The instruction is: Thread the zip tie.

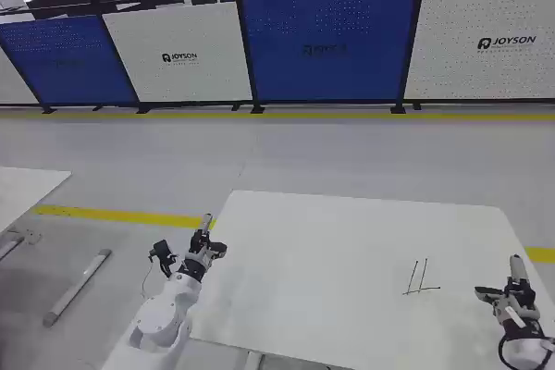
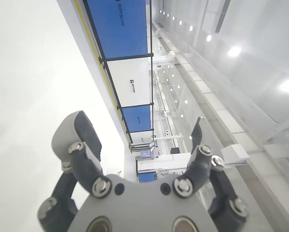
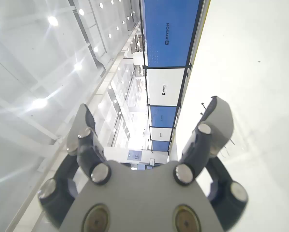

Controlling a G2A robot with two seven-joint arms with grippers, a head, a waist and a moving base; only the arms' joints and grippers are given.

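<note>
Thin black zip ties (image 1: 420, 277) lie together on the white table (image 1: 333, 250), toward its right side, two roughly side by side and one strip crossing their near ends. My right gripper (image 1: 501, 282) hangs open and empty at the table's right edge, a short way right of the ties. In the right wrist view the zip ties (image 3: 203, 109) peek out behind one finger (image 3: 218, 114) of the right gripper (image 3: 151, 117). My left gripper (image 1: 206, 233) is open and empty at the table's left edge, far from the ties; the left gripper (image 2: 142, 131) holds nothing.
Another white table (image 1: 18, 194) stands at the far left. A grey bar (image 1: 74, 287) lies on the floor beside it. A yellow floor line (image 1: 120, 216) runs behind the table. Blue and white panels (image 1: 328, 51) close off the back.
</note>
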